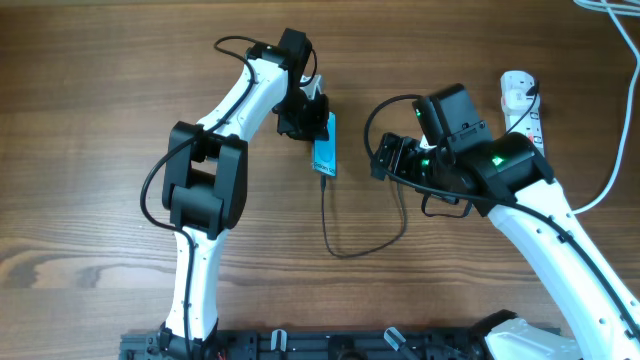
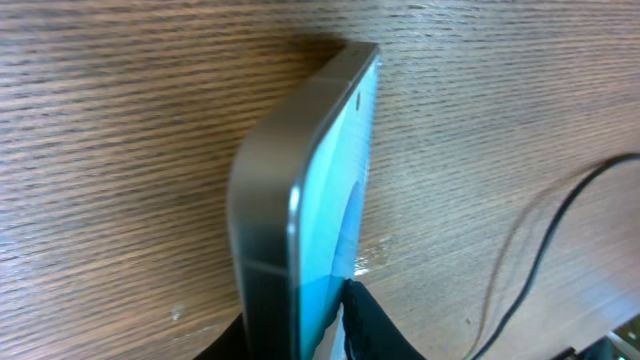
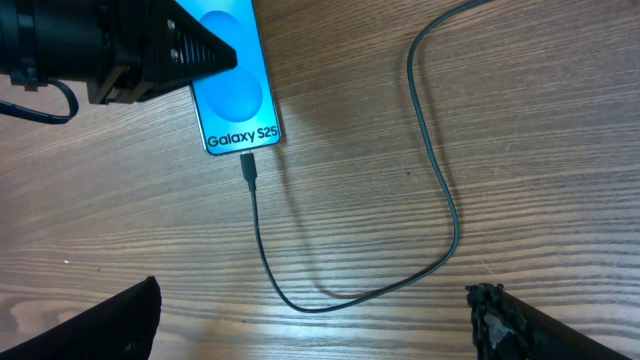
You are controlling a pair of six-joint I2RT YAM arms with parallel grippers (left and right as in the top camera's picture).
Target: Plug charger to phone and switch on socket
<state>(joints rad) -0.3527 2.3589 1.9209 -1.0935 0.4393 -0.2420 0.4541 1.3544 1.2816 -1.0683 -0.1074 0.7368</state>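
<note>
The phone (image 3: 235, 90) is held tilted above the desk (image 1: 100, 120) near its middle, cyan screen up, with the end printed "Galaxy S25" toward the robot. The charger (image 3: 440, 190) meets that near end: its small dark connector (image 3: 250, 172) touches the phone's edge in line with it, though I cannot tell whether it is fully seated. From there the thin black cable runs toward the robot, bends into a loop on the wood and climbs back toward the right arm.

The left tool (image 1: 305, 118) is at the phone's far end, closed narrow on it. In the left wrist view its dark fingers (image 2: 375, 325) sit on either side of the phone's body, with the grey edge and cyan face running away from the camera.

The right tool (image 1: 383, 158) hangs beside the phone on the right, apart from it, spread wide and holding nothing. In its own camera its fingers (image 3: 110, 325) stand at the two lower corners, with the cable loop on the desk between them and the phone beyond.

The socket (image 1: 523, 108), a white strip, lies well apart at the desk's far right, beyond the right arm, with its thick white cord (image 1: 612, 160) curving past it.
</note>
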